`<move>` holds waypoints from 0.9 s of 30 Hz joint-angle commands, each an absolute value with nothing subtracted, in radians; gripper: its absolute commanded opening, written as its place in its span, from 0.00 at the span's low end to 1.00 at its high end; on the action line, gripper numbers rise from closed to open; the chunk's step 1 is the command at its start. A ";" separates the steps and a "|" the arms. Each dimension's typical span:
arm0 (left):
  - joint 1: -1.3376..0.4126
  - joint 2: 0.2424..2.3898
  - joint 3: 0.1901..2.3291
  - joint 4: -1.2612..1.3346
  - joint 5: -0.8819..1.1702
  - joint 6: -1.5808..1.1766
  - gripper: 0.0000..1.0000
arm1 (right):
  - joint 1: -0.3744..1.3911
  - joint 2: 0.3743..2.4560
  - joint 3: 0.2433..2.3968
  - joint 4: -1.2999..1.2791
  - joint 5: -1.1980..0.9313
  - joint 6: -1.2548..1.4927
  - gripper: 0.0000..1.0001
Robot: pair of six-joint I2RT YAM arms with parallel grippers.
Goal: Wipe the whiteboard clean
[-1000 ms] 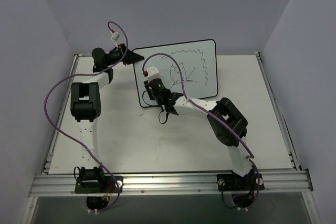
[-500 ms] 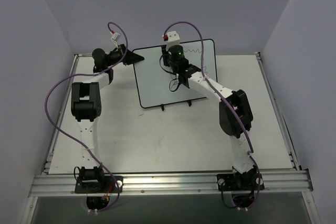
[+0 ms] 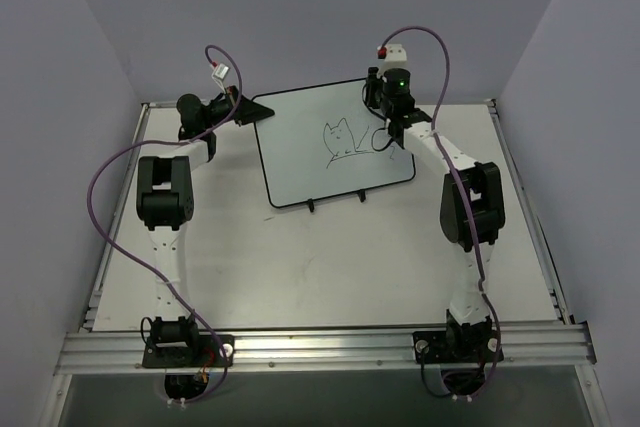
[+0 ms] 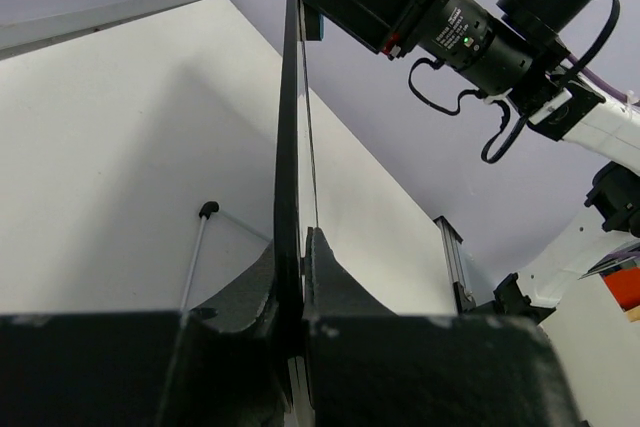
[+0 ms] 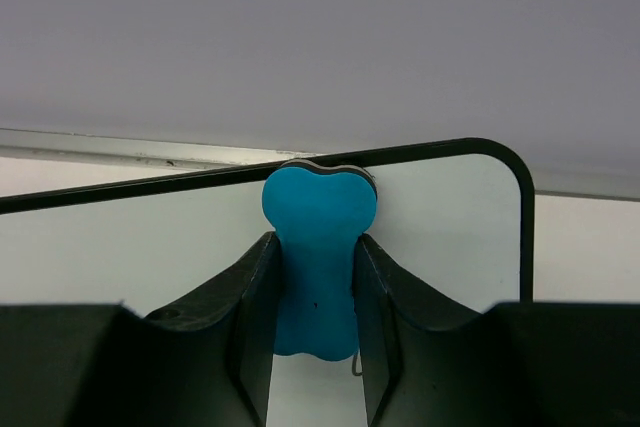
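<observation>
On the table [image 3: 300,267] we see the whiteboard [image 3: 300,162] propped near the far edge, a scribble [image 3: 345,139] at its middle, our left gripper [image 4: 297,247] clamped on its upper left corner, our right gripper [image 5: 318,282] pinching a blue eraser [image 5: 318,237] at its upper right.

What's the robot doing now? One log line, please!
left fingers: shut on whiteboard | right fingers: shut on blue eraser | eraser: at board's top edge | drawing: not erased

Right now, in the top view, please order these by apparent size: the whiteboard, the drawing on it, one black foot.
1. whiteboard, by far the largest.
2. drawing, filling a small part of the board.
3. foot, smallest; both feet look alike in size.
</observation>
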State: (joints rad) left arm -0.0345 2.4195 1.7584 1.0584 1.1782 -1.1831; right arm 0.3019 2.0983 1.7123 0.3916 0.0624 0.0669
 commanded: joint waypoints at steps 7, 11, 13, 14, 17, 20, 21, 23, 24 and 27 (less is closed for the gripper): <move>-0.054 2.391 1.810 1.299 1.402 -1.011 0.02 | 0.347 2.123 1.770 0.225 -0.101 0.124 0.00; -0.054 2.395 1.813 1.296 1.407 -1.006 0.02 | 0.379 2.112 1.766 0.230 -0.114 0.130 0.00; -0.054 2.391 1.810 1.290 1.408 -1.003 0.02 | 0.371 2.097 1.744 0.250 -0.091 0.135 0.00; -0.054 2.391 1.810 1.289 1.407 -0.999 0.02 | 0.362 2.089 1.715 0.276 -0.075 0.146 0.00; -0.052 2.379 1.802 1.246 1.407 -0.956 0.02 | 0.312 2.059 1.643 0.333 -0.025 0.166 0.00; -0.051 2.364 1.792 1.187 1.405 -0.901 0.02 | 0.258 2.048 1.600 0.370 -0.008 0.184 0.00; -0.051 2.358 1.790 1.174 1.407 -0.891 0.02 | 0.249 2.043 1.580 0.374 -0.011 0.195 0.00; -0.051 2.356 1.787 1.149 1.405 -0.867 0.02 | 0.226 2.037 1.562 0.380 -0.005 0.201 0.00; -0.051 2.355 1.786 1.144 1.402 -0.864 0.02 | 0.221 2.030 1.540 0.382 -0.005 0.209 0.00; -0.051 2.359 1.784 1.138 1.401 -0.862 0.02 | 0.209 2.007 1.503 0.390 -0.011 0.221 0.00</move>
